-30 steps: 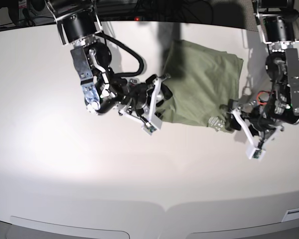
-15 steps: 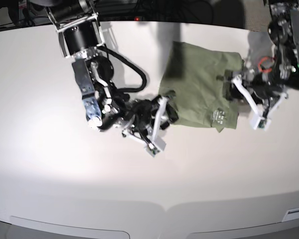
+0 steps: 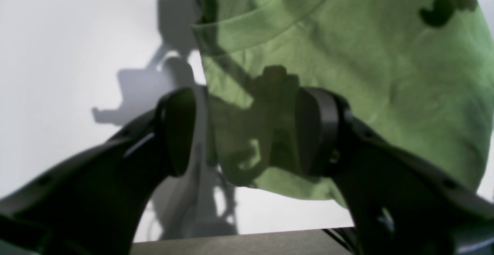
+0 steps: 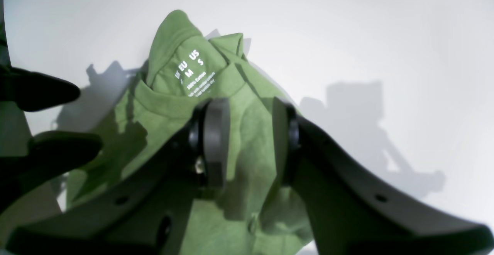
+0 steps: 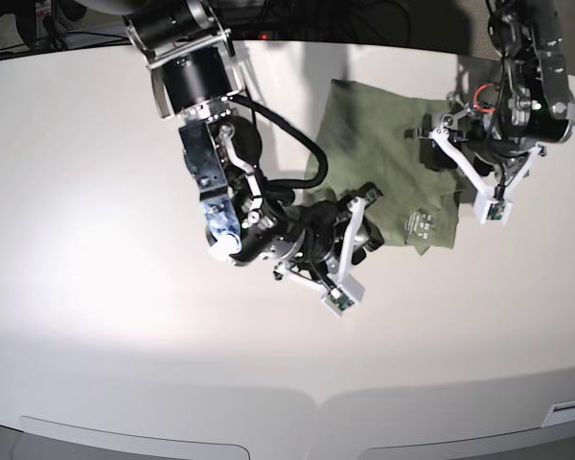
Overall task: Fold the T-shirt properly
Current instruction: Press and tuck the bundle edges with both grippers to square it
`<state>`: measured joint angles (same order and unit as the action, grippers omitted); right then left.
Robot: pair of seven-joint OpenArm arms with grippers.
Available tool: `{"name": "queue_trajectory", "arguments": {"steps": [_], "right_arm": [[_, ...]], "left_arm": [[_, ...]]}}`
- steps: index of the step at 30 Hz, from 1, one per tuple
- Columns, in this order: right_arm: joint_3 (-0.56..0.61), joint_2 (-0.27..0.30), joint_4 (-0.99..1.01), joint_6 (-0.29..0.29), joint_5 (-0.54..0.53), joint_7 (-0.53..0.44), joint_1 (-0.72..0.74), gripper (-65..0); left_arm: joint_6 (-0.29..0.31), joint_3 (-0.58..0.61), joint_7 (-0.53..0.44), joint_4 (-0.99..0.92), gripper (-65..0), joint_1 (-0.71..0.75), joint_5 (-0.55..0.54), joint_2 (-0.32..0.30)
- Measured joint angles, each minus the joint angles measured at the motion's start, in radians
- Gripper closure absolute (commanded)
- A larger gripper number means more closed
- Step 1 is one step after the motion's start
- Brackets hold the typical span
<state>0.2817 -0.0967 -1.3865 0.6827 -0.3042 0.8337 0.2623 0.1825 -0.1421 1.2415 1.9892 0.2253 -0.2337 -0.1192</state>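
Left wrist: sage-green wrinkled cotton T-shirt lies on the white table; left gripper partly open, straddling a hem edge, nothing pinched.

Right wrist: right gripper partly parted over the cloth below the ribbed collar; whether it grips, cannot tell.

Base: T-shirt bunched at the table's far side between both arms. Judged light, limp, non-slippery; take hemmed corners. No obstructions besides the arms.
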Motion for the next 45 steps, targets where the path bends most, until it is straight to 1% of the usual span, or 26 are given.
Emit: {"name": "queue_trajectory", "arguments": {"steps": [2, 4, 5, 7, 9, 10, 13, 16, 18, 21, 22, 24, 26, 30, 33, 39, 40, 43, 45], "right_arm": [[0.000, 0.000, 0.018, 0.000, 0.042, -0.048, 0.001, -19.7], [0.000, 0.000, 0.054, -0.042, 0.084, -0.056, 0.006, -19.7], [0.000, 0.000, 0.088, -0.046, 0.087, -0.058, 0.011, -19.7], [0.000, 0.003, 0.166, -0.049, 0.085, -0.092, 0.018, -19.7], [0.001, 0.003, 0.244, -0.050, 0.083, -0.095, 0.034, -19.7], [0.001, 0.003, 0.279, -0.049, 0.082, -0.090, 0.048, -19.7], [0.001, 0.003, 0.312, -0.047, 0.077, -0.078, 0.068, -19.7], [0.001, 0.016, 0.312, -0.046, 0.063, -0.069, 0.065, -19.7], [0.001, 0.029, 0.312, -0.042, 0.063, -0.050, 0.068, -19.7], [0.001, 0.059, 0.311, -0.039, 0.055, -0.050, 0.064, -19.7], [0.001, 0.070, 0.310, -0.039, 0.030, -0.042, 0.063, -19.7], [0.001, 0.094, 0.308, -0.030, 0.002, -0.033, 0.059, -19.7], [0.000, 0.111, 0.304, -0.019, -0.021, -0.034, 0.047, -19.7], [-0.001, 0.142, 0.291, -0.008, -0.069, -0.017, 0.017, -19.7], [-0.002, 0.161, 0.240, 0.006, -0.069, -0.017, -0.035, -19.7], [-0.003, 0.189, 0.053, 0.004, -0.067, -0.001, -0.169, -19.7], [-0.003, 0.192, 0.023, 0.003, -0.064, 0.015, -0.191, -19.7], [0.000, 0.192, -0.043, 0.003, -0.056, 0.048, -0.238, -19.7], [0.000, 0.192, -0.069, 0.003, -0.054, 0.050, -0.264, -19.7]], "left_arm": [[-0.008, 0.000, -0.008, 0.001, -38.2, 0.030, -0.031, 0.003], [-0.012, -0.001, -0.011, 0.000, -38.2, 0.070, -0.032, 0.028], [-0.012, -0.001, -0.018, 0.000, -38.2, 0.087, -0.051, 0.039], [-0.011, 0.000, -0.046, 0.001, -38.2, 0.106, -0.087, 0.062], [-0.011, 0.001, -0.092, 0.001, -38.2, 0.118, -0.102, 0.073], [0.000, 0.001, -0.128, 0.001, -38.2, 0.126, -0.105, 0.072], [0.008, 0.000, -0.198, -0.023, -38.2, 0.142, -0.100, 0.069], [0.010, 0.001, -0.246, -0.122, -38.2, 0.133, -0.087, 0.072], [0.024, 0.002, -0.275, -0.192, -38.2, 0.110, -0.074, 0.071], [0.037, -0.001, -0.324, -0.306, -38.2, 0.021, -0.082, 0.069], [0.045, -0.002, -0.332, -0.338, -38.2, -0.007, -0.082, 0.069], [0.084, -0.003, -0.359, -0.394, -38.2, -0.051, -0.092, 0.066], [0.095, -0.004, -0.369, -0.439, -38.2, -0.093, -0.092, 0.065], [0.127, -0.001, -0.371, -0.492, -38.2, -0.159, -0.020, 0.069], [0.162, -0.001, -0.367, -0.505, -38.2, -0.185, 0.011, 0.069], [0.166, 0.003, -0.344, -0.522, -38.2, -0.240, 0.063, 0.070], [0.165, 0.004, -0.344, -0.523, -38.2, -0.243, 0.067, 0.070], [0.165, 0.004, -0.349, -0.523, -38.2, -0.244, 0.070, 0.070], [0.165, 0.005, -0.356, -0.523, -38.2, -0.241, 0.072, 0.070]]}}
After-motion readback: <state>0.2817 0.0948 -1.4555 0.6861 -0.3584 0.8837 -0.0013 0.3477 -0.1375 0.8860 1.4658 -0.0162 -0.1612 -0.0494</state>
